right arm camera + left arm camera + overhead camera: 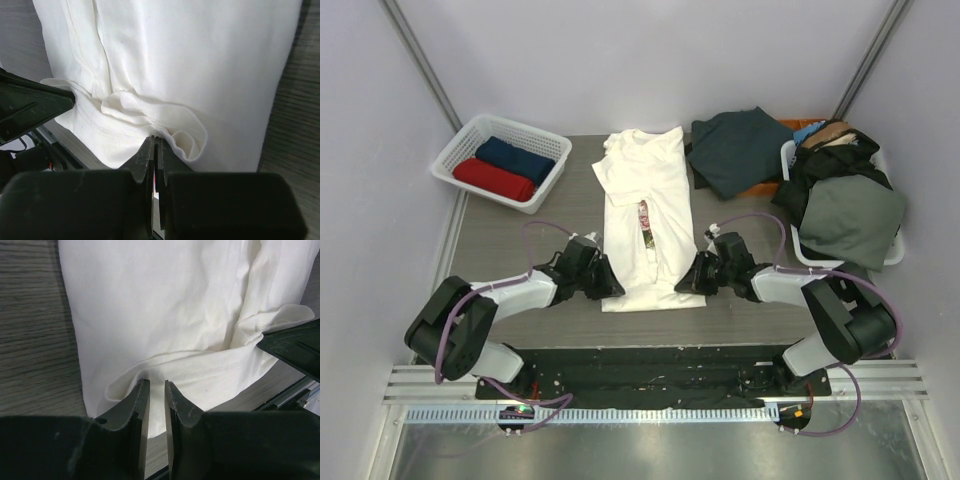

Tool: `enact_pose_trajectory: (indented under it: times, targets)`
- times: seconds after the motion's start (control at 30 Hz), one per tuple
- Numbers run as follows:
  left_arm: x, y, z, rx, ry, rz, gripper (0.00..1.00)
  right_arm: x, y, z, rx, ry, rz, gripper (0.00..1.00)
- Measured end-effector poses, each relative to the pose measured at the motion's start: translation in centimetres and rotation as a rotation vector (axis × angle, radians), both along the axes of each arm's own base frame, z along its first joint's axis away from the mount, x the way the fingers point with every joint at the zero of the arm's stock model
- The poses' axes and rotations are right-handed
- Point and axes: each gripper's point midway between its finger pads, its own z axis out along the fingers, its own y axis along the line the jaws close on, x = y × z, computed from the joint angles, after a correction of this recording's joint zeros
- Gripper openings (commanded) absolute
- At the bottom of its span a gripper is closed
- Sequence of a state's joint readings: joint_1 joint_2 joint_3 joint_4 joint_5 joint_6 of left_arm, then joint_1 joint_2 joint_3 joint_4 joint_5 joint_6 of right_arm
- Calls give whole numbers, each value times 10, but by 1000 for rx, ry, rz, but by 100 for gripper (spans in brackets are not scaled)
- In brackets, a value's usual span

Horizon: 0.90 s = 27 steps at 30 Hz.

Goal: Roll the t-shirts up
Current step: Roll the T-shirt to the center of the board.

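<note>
A cream-white t-shirt (645, 190) lies folded into a long strip down the middle of the table, with a bit of its print showing at a gap in the fold. My left gripper (608, 283) sits at the strip's near left corner. In the left wrist view its jaws (155, 387) stand narrowly apart, pinching the puckered hem of the t-shirt (165, 305). My right gripper (682, 283) is at the near right corner. Its jaws (156, 141) are shut on a curled fold of the hem (190, 60). A red rolled t-shirt (492, 180) and a navy one (515, 158) lie in a basket.
The white lattice basket (448, 160) stands at the back left. A dark green garment (740, 150) lies at the back right. Beside it, a second white basket (812, 258) is heaped with dark clothes (845, 210). Grey walls close in on both sides.
</note>
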<state>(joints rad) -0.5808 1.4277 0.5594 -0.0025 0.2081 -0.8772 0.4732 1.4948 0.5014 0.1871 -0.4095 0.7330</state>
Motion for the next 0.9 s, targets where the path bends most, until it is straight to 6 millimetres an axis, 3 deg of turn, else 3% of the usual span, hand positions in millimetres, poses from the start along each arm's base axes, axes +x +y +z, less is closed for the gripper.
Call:
enact_pose_trajectory:
  times: [0.17, 0.33, 0.47, 0.5, 0.6, 0.77, 0.9]
  targets:
    - [4, 5, 0, 26, -22, 20, 22, -1, -13, 0, -28, -31, -43, 4]
    - [2, 18, 4, 68, -59, 44, 26, 1, -32, 5, -99, -76, -91, 16]
    - [3, 23, 15, 74, -94, 53, 41, 1, -41, 10, -151, -90, -96, 33]
    - [3, 24, 18, 75, -104, 52, 44, 2, -42, 13, -161, -94, -95, 44]
    - [0, 28, 31, 70, -133, 51, 46, 0, -49, 18, -192, -104, -95, 56]
    - [-7, 33, 64, 19, -213, 58, 47, -12, -61, 34, -224, -140, -90, 50]
    - [-22, 40, 62, -10, -228, 52, 45, -21, -64, 34, -236, -133, -77, 44]
